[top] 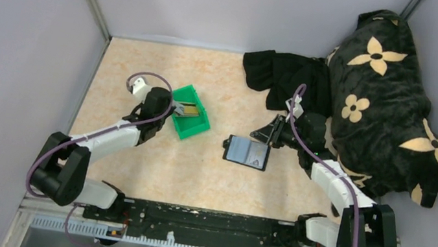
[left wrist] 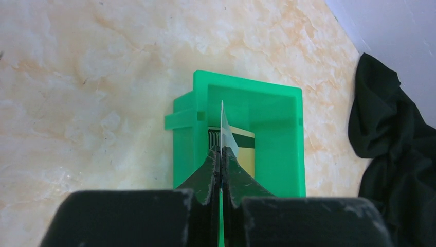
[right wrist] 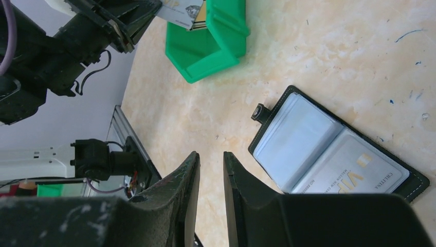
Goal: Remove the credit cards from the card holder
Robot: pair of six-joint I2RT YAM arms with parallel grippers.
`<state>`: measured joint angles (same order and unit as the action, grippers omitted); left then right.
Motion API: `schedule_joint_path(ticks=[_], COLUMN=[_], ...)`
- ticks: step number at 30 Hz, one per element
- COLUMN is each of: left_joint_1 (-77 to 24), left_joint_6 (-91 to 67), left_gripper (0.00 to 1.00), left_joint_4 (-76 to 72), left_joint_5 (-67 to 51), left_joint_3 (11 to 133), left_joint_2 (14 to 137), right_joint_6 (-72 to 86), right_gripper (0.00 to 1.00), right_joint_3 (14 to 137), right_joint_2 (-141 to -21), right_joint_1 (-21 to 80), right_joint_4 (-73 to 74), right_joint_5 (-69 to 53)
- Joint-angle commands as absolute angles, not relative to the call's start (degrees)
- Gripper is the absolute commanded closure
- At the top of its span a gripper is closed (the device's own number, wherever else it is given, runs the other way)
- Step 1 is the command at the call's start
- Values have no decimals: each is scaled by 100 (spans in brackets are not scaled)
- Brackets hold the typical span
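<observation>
Clenching the pale grey-white plastic card (left wrist: 226, 135) edge-on above the green plastic bin (left wrist: 247, 82), the left pincer (left wrist: 221, 154) is wanting a low, centred release. Right pincer (right wrist: 211, 162) is hovering parted, empty, beside the open black bifold card holder (right wrist: 329, 149).

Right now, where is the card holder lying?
In the top view the card holder lies open on the table, right of the green bin and close to the right gripper.
</observation>
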<state>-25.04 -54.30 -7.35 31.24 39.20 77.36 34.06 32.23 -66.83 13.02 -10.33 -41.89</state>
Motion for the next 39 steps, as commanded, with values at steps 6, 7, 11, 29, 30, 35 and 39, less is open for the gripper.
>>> schedule_joint_path(ticks=[6,7,11,29,30,35,39], left_joint_1=[-2697,-2754,-3054,-3709,-3702,-3704,-3713], left_joint_6=[-5643,-5617,-5486,-5398,-5396,-5380,-5386], left_gripper=[100,100,100,70,62,29,29], left_joint_4=[-1302,-1301,-1330,-1633,-1622,-1525,-1419], left_joint_5=[3638,3721,4229,5411,5426,5445,5536], left_joint_3=[4076,4095,4163,4437,4454,4445,4366], left_joint_2=[8137,8146,8315,9241,9260,9189,8966], right_joint_6=[3372,3379,3410,3449,3448,3459,3486], right_gripper=[76,76,76,77,77,77,77], right_joint_3=[3315,3310,3260,3230,3242,3241,3219], right_joint_2=[-6784,-6794,-6827,-6967,-7000,-7091,-7132], right_joint_1=[1326,1328,1327,1326,1325,1327,1332], right_joint_4=[-1398,-1405,-1482,-1537,-1545,-1602,-1668], right_joint_5=[-4377,-4377,-4385,-4544,-4542,-4552,-4570])
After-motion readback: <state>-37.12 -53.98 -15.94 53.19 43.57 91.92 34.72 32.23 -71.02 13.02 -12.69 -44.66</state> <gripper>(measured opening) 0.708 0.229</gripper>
